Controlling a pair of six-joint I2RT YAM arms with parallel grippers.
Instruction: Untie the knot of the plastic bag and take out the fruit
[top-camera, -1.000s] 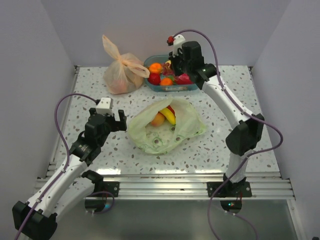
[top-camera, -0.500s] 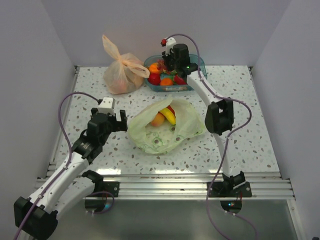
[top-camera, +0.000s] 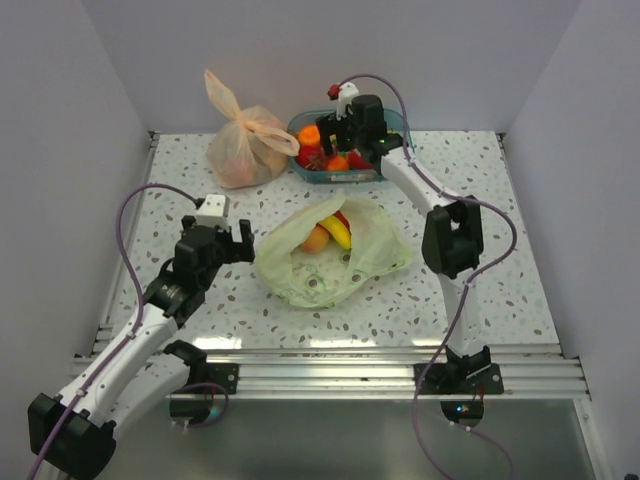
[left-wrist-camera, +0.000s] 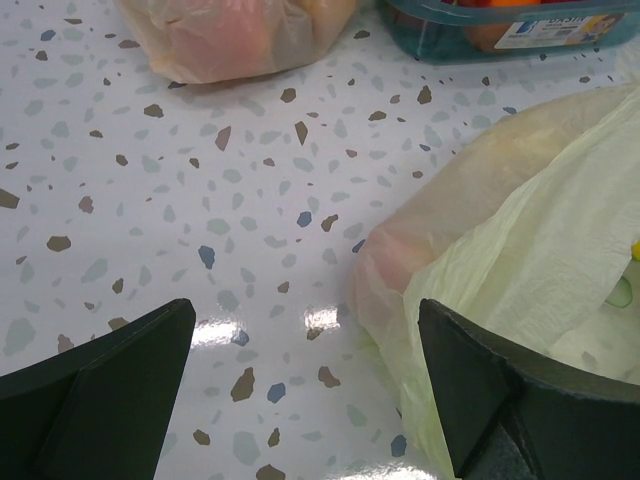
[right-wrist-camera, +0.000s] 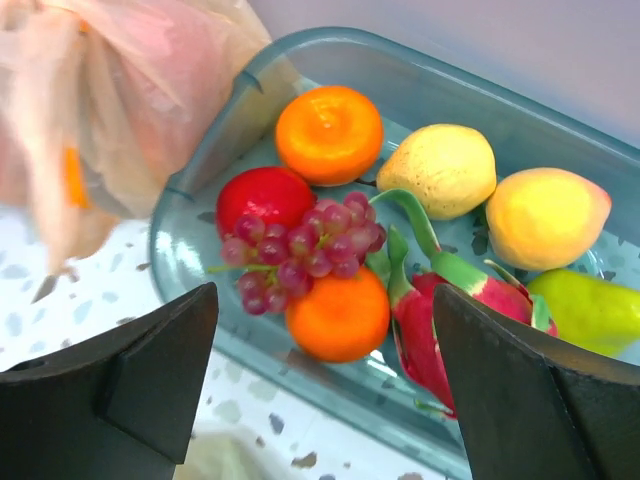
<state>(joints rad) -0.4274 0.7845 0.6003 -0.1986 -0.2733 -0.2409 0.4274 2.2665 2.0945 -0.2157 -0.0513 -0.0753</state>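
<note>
The pale green plastic bag (top-camera: 325, 262) lies in the middle of the table with its mouth gaping open. The knot is out of view. Fruit shows inside the bag: a yellow banana (top-camera: 338, 232), a peach (top-camera: 316, 240) and something red (top-camera: 344, 217). My left gripper (top-camera: 232, 238) stands open just left of the bag. In the left wrist view the left gripper (left-wrist-camera: 305, 320) is high over bare table, the bag (left-wrist-camera: 540, 230) beside its right finger. My right gripper (top-camera: 335, 135) hangs open and empty over the blue basket (top-camera: 385, 172). A grape cluster (right-wrist-camera: 300, 250) lies under the right gripper (right-wrist-camera: 325, 300).
The basket (right-wrist-camera: 200, 160) holds oranges, a red apple, yellow fruits, a green pear and a dragon fruit. A tied peach-orange bag (top-camera: 245, 140) stands at the back left, next to the basket. White walls close in the table on three sides.
My right gripper has come down over the basket and opened. The grape cluster now lies among the basket's fruit. The left arm has not moved.
</note>
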